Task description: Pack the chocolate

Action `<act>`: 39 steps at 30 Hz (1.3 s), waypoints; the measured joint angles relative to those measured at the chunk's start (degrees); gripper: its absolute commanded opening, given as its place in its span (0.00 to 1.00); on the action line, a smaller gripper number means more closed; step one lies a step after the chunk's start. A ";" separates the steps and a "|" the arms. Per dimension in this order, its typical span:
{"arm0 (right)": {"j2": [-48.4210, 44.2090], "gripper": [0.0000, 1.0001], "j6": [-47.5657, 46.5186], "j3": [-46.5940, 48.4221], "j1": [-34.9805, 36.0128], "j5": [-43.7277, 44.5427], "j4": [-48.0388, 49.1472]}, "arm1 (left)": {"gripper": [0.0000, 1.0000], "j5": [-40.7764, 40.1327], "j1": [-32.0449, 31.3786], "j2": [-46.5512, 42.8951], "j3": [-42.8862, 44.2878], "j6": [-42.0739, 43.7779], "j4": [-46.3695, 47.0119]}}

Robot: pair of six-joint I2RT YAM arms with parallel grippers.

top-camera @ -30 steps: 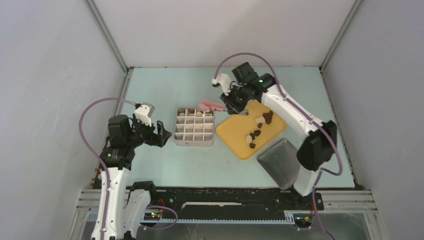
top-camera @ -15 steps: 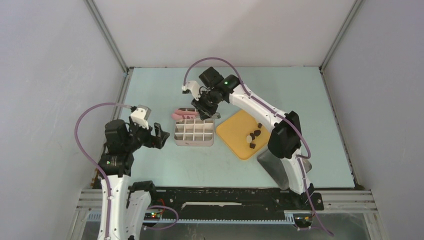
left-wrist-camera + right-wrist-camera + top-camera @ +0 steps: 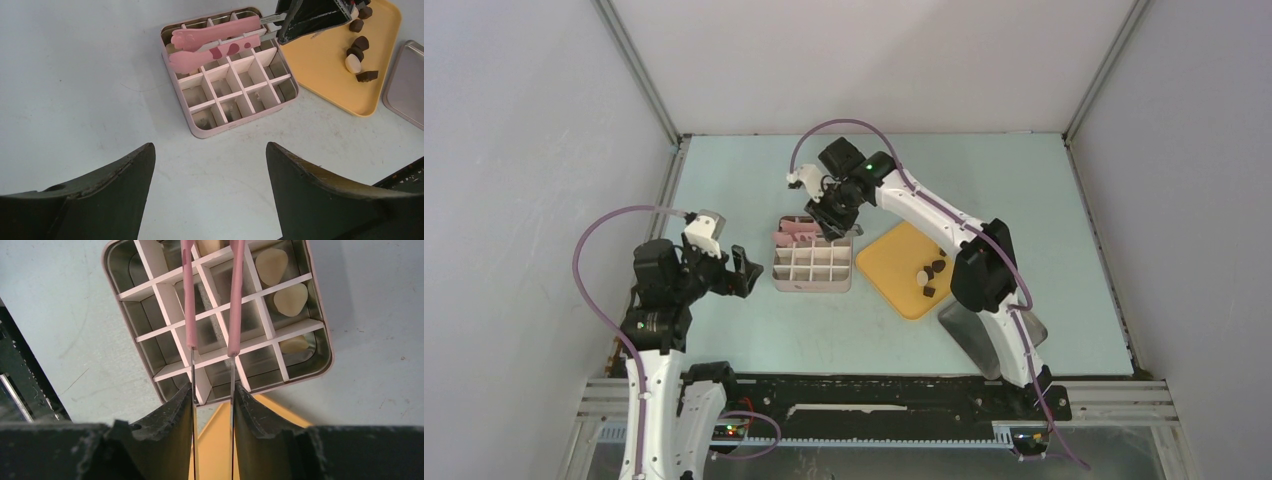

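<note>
Nearest the bottom edge of the top view, over on the left, the left gripper [image 3: 742, 268] hangs above the tabletop [image 3: 724, 190]. Its jaws are spread wide, nothing between them, nothing touching them. Its wrist cam just shows bare tabletop between the two dark fingers [image 3: 100, 200], with the divider box [image 3: 200, 131] further up the frame.

At lower right of the top view there's a grey metal lid [image 3: 962, 335] lying flat, just beside the yellow tray [image 3: 889, 262]. The loose chocolate [image 3: 352, 62] is on that tray: two cream pieces and a handful of dark ones, bunched toward the right side in the left wrist view, apart from the box.

The box sits mid-frame, just left of the tray. The right wrist cam shows a few cream pieces [image 3: 292, 297] sitting in cells down the right-hand column of that view.

Furthest up, the right gripper [image 3: 832, 222] is over the box's upper edge, jaws clamped on the thin metal handle strips of the pink tongs [image 3: 792, 233]. The tongs' two arms sit a little apart and reach out over the box's upper-left cells. Their tips run off the top of the wrist view, so I can't tell if anything's pinched in them.
</note>
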 measured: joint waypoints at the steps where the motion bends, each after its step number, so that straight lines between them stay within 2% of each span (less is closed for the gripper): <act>1: 0.00 0.36 0.02 0.00 0.00 0.11 0.07 | 0.85 0.02 0.00 0.02 0.00 0.00 0.00; 8: -1.46 0.31 -0.31 -1.95 -0.17 1.60 0.57 | 0.85 0.79 0.02 0.85 -0.04 -0.44 0.48; 12: -10.12 0.31 -1.51 -13.51 -1.20 3.96 2.03 | 0.84 2.95 0.02 2.29 -0.55 -0.94 1.44; 15: -20.31 0.30 -3.04 -24.52 -3.82 6.56 2.89 | 0.84 4.39 -0.55 3.45 -1.31 -1.51 2.71; 17: -25.49 0.30 -3.72 -28.68 -6.49 7.96 2.89 | 0.83 4.92 -2.19 4.50 -1.70 -1.66 3.23; 22: -34.88 0.30 -4.13 -38.29 -16.41 9.84 4.26 | 0.83 4.37 -12.31 9.62 -1.64 -0.31 3.32; 26: -36.63 0.31 -4.09 -45.03 -24.09 11.63 4.31 | 0.83 2.89 -17.22 14.53 -1.55 1.18 2.43; 29: -36.63 0.31 -4.02 -48.24 -27.12 12.57 4.07 | 0.83 2.32 -18.73 16.15 -1.18 1.68 1.70; 39: -36.63 0.34 -3.56 -49.37 -29.22 15.41 4.35 | 0.84 1.46 -19.34 15.67 -0.70 2.27 1.53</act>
